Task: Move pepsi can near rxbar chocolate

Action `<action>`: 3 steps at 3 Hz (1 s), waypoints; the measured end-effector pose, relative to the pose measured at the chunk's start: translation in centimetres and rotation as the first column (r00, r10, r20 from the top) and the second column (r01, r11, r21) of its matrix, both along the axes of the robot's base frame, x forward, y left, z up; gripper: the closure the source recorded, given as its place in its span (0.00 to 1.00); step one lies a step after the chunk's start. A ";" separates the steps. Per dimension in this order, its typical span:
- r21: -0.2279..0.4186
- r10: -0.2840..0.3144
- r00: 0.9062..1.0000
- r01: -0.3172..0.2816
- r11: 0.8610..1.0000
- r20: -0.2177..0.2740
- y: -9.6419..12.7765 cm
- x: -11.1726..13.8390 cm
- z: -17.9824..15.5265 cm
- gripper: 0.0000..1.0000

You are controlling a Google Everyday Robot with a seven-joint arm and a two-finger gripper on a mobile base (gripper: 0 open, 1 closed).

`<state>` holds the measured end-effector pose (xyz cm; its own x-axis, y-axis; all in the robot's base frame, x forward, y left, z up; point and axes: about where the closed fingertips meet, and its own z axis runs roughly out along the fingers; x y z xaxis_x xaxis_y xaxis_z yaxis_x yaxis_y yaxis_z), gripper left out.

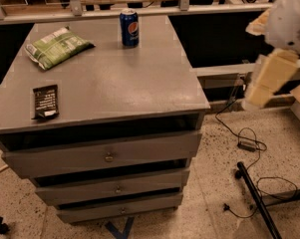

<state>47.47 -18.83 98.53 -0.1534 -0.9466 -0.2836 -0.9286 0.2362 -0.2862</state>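
Awaiting grasp | pepsi can (pixel 129 28) stood upright at counter (pixel 119 83) 12 o'clock | rxbar chocolate (pixel 45 101) lay at 8 o'clock, well apart | tool (pixel 266 83) hung off-counter at 3 o'clock, opening: cannot tell | judged best: mid-body grasp, can kept upright.

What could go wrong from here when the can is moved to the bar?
The upright dark-blue Pepsi can stands near the back edge of the grey cabinet top; the cream gripper, off to the right, could tip it.
The flat black RXBAR wrapper lies by the front-left edge; the can could fall there.
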 end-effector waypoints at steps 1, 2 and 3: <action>0.044 0.045 0.998 -0.047 0.998 0.045 4.2 4.6 0.4 0.00; 0.021 0.135 0.989 -0.136 0.990 0.065 8.4 8.9 1.2 0.00; 0.025 0.170 0.982 -0.172 0.985 0.087 10.6 9.9 2.2 0.00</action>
